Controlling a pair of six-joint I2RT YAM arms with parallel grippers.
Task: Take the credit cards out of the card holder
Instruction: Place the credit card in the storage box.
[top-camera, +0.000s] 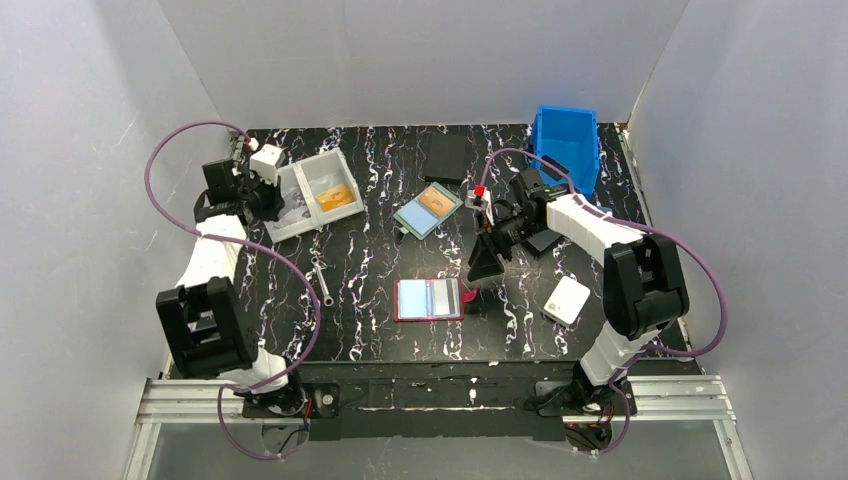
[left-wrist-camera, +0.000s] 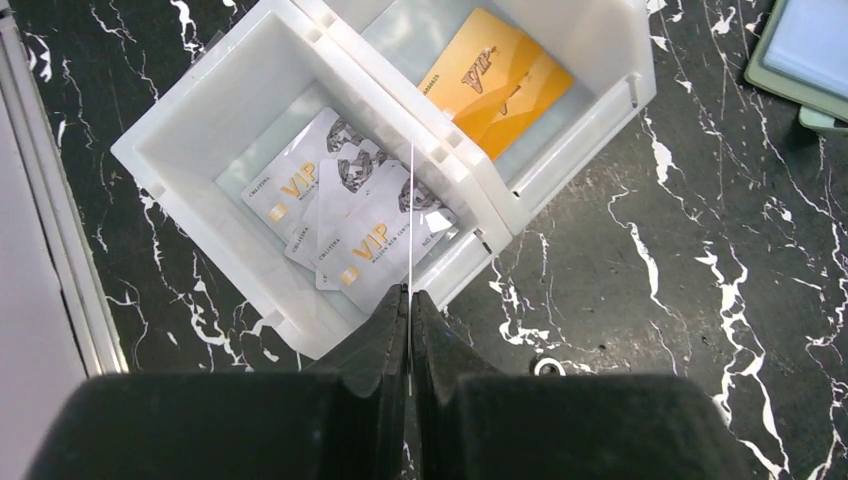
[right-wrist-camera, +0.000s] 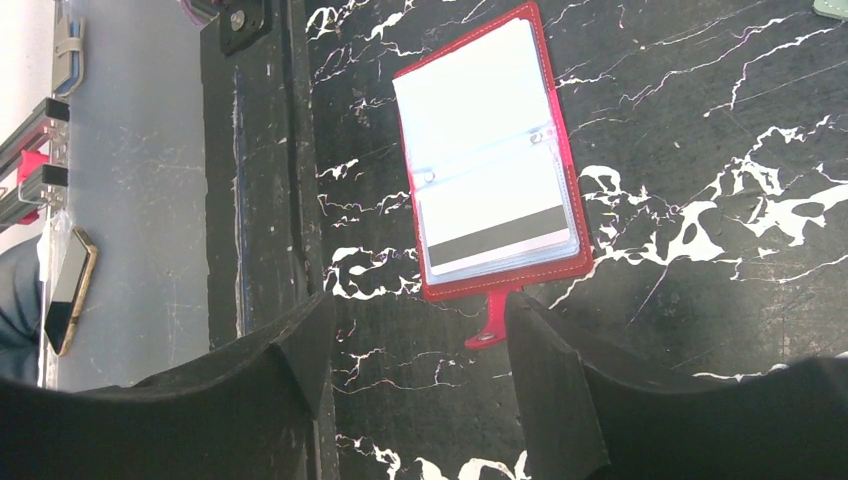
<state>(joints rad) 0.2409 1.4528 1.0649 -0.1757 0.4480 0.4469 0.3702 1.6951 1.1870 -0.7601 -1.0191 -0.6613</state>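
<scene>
Dark-red leather-like bifold card holder lay spread flat on black marbled table, at 6 o'clock from teal-framed flat case. Light-blue credit cards sat inside its clear sleeves, one showing black stripe. Snap tab pointed to 3 o'clock in top view.

Right gripper at 3 o'clock of holder, claw wide, gripping nothing; tab lay well below fingertips, no contact.

Left gripper at 10 o'clock of table, claw pinched tight, above white two-compartment tray holding silver cards and orange cards.
</scene>
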